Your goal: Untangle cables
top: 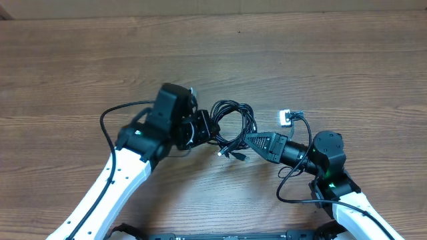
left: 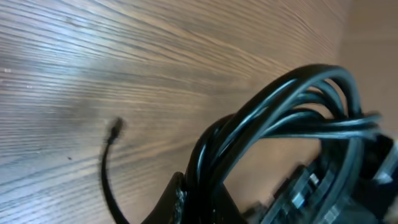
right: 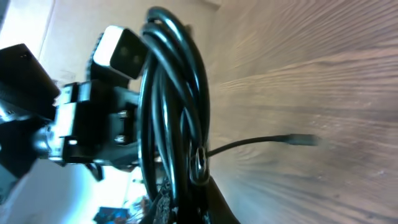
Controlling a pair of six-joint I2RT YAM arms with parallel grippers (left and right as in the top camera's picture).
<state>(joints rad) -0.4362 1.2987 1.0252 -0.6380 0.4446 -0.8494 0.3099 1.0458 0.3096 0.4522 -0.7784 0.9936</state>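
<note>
Brown wood-grain table (top: 333, 53) across the whole frame. Near its middle, left gripper (top: 212, 133) clamped tight on the left side of the bundle, right gripper (top: 248, 140) closed on the lower right side. Between them, cables (top: 235, 115), black, bunched in tangled loops. Below the loops, small plug ends (top: 230, 155) loose above the wood.

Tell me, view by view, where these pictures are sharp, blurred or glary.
Overhead: evenly lit and sharp, the cables clear against the wooden table. Left wrist: bright glare streaks along the close bundle; the loose plug end beyond is blurred. Right wrist: glossy highlights on the loops, its plug end soft, the lower left corner washed out white.
</note>
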